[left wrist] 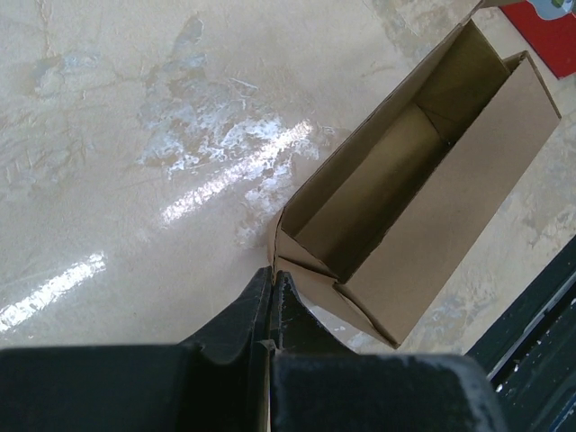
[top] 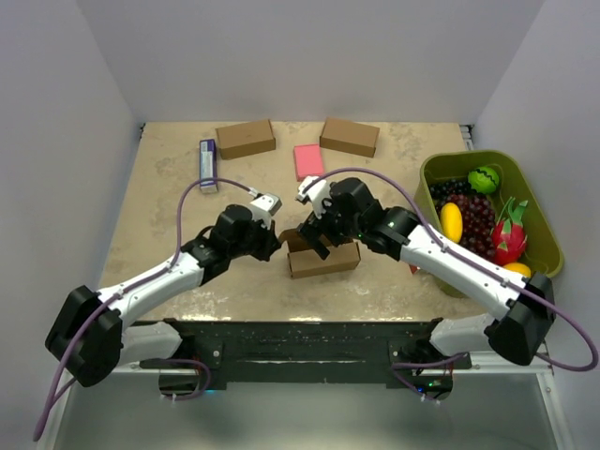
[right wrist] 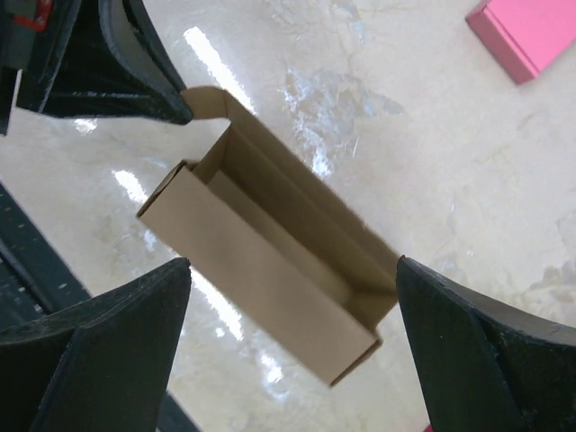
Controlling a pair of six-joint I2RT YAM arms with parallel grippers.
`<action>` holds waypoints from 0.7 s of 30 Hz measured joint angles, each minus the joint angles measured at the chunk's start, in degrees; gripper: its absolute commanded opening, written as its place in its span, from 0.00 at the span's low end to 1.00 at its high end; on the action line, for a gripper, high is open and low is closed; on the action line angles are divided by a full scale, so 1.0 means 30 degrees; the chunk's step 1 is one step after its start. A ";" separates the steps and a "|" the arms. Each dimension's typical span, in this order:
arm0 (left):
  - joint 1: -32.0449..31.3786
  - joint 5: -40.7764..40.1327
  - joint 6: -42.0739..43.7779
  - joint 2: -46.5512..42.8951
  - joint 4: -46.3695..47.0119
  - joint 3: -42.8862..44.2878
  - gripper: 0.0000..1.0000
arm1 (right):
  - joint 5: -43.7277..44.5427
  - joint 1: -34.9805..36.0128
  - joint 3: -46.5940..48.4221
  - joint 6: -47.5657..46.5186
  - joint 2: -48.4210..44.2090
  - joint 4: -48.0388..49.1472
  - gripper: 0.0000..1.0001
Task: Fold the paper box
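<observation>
**Hazards at this position, nearest item first**

1. The paper box (top: 324,261) lies on the table (top: 159,216) close to its near edge, between the two grippers. It stands as an open trough with the long walls raised and the top not closed.
2. The left gripper (left wrist: 273,286) is clenched at one end corner of the box. It appears to pinch the end flap, though the contact is partly hidden. Any pull by this arm may tear the thin flap or drag the light box across the glossy surface.
3. The right gripper (right wrist: 292,263) is released, with fingers spread wide and straddling the box without touching it. An off-centre descent would drive a finger onto a wall and buckle it.
4. The pink pad (top: 308,160) lies farther back, well apart. No interference is expected.
</observation>
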 measured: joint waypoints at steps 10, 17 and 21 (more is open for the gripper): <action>0.0000 0.0423 0.0940 0.1246 -0.1545 0.1800 0.00 | -0.0714 0.0000 -0.0342 0.0466 0.0386 -0.0051 0.99; 0.0321 0.2251 0.2951 0.3286 -0.3373 0.4495 0.00 | -0.0372 0.0036 -0.1260 0.1078 -0.3490 -0.1282 0.99; 0.1137 0.4102 0.4473 0.4626 -0.4029 0.5333 0.00 | 0.0189 0.0036 -0.1260 0.1100 -0.3752 -0.0954 0.99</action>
